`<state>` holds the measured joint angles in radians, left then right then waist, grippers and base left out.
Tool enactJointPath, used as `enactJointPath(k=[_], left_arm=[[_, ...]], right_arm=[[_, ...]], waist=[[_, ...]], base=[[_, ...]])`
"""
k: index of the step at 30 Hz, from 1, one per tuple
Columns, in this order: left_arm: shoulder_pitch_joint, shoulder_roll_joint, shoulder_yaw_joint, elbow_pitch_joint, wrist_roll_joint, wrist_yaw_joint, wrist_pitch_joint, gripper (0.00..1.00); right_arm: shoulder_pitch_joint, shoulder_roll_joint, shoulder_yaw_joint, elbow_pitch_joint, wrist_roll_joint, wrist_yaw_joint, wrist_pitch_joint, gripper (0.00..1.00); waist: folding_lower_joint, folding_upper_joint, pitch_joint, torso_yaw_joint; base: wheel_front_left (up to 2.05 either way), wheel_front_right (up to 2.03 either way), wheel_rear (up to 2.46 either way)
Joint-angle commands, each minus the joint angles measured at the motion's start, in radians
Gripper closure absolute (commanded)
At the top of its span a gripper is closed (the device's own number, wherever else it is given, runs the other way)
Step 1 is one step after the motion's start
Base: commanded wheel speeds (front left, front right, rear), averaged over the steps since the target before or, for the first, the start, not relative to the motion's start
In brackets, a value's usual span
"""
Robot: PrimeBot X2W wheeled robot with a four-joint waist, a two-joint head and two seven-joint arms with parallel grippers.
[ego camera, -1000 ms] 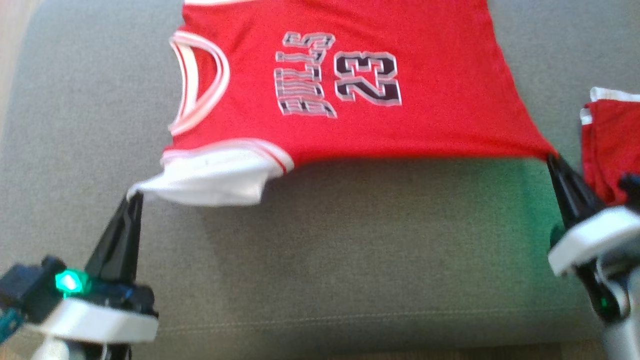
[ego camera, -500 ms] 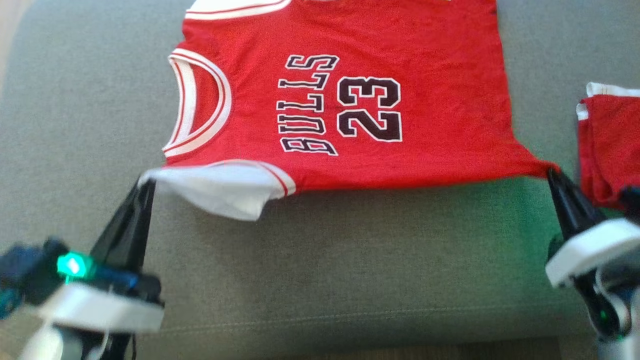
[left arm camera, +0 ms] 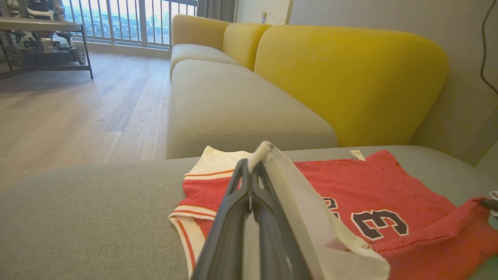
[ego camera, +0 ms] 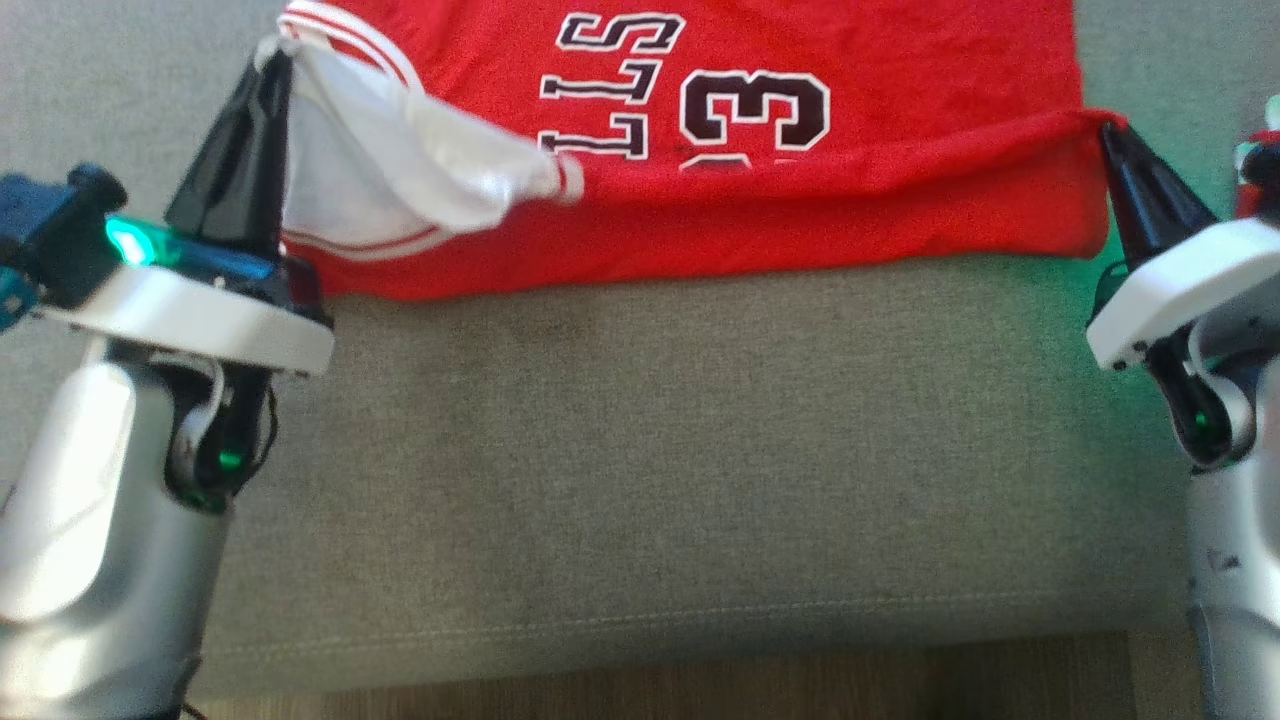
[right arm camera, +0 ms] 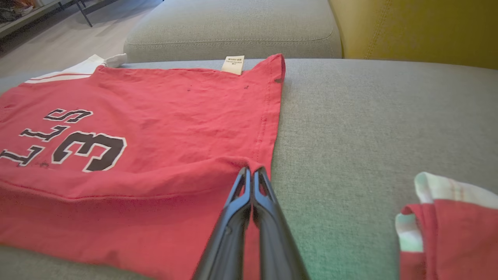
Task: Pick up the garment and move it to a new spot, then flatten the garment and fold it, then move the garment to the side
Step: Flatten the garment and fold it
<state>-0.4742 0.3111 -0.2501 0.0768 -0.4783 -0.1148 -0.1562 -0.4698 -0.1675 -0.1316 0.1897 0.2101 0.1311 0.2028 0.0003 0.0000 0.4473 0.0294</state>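
A red jersey [ego camera: 850, 200] with black-and-white lettering is spread across the far part of a grey cushion [ego camera: 700, 450]. Its near edge is doubled back over the print, so the numeral is partly covered. The white armhole panel [ego camera: 400, 170] is pinched at its tip by the closed left gripper [ego camera: 275, 55], at upper left. The red hem corner is clamped by the closed right gripper [ego camera: 1108, 128], at upper right. A green light [ego camera: 125, 240] is lit on the left wrist. Wooden floor [ego camera: 700, 695] is seen along the bottom edge.

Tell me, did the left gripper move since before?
Yes. The left gripper, shut on the white sleeve, went away from the cushion's front seam, over the jersey.
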Motion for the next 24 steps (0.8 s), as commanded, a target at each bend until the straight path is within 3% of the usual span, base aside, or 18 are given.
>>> enactJointPath(k=[1,14,15,16,17,18,24], left_arm=[[-0.031,0.031,0.034,-0.013,0.008,-0.003,-0.012,1.0],[-0.168,0.021,0.027,0.213,0.046,-0.007,-0.097,1.0],[-0.169,0.015,0.025,0.229,0.042,-0.008,-0.099,0.87],[-0.17,0.009,0.019,0.246,0.036,-0.009,-0.1,0.58],[-0.171,0.007,0.01,0.261,0.032,-0.011,-0.101,0.0],[-0.172,0.004,0.005,0.273,0.026,-0.012,-0.102,0.0],[-0.135,-0.014,0.016,0.292,0.004,-0.005,-0.105,0.0]], right_arm=[[-0.016,-0.01,0.017,-0.024,-0.005,0.0,-0.011,1.0],[-0.133,-0.005,0.053,0.139,-0.02,0.0,-0.094,0.96],[-0.137,-0.004,0.058,0.151,-0.022,0.0,-0.097,0.86],[-0.14,-0.003,0.064,0.165,-0.023,0.0,-0.098,0.71],[-0.143,-0.001,0.069,0.177,-0.022,0.0,-0.101,0.47],[-0.145,0.0,0.072,0.187,-0.021,0.0,-0.107,0.0],[-0.111,0.017,0.074,0.192,-0.022,0.0,-0.167,0.0]], waist=[[-0.0003,0.0,0.019,0.0],[-0.0003,0.0,0.047,-0.013],[-0.0003,0.0,0.042,-0.014],[-0.0003,0.0,0.037,-0.015],[-0.0003,0.0,0.031,-0.016],[-0.0003,0.0,0.024,-0.017],[-0.0003,0.0,-0.029,-0.02]], base=[[0.0,0.0,0.0],[0.0,0.0,0.0],[0.0,0.0,0.0],[0.0,0.0,0.0],[0.0,0.0,0.0],[0.0,0.0,0.0],[0.0,0.0,0.0]])
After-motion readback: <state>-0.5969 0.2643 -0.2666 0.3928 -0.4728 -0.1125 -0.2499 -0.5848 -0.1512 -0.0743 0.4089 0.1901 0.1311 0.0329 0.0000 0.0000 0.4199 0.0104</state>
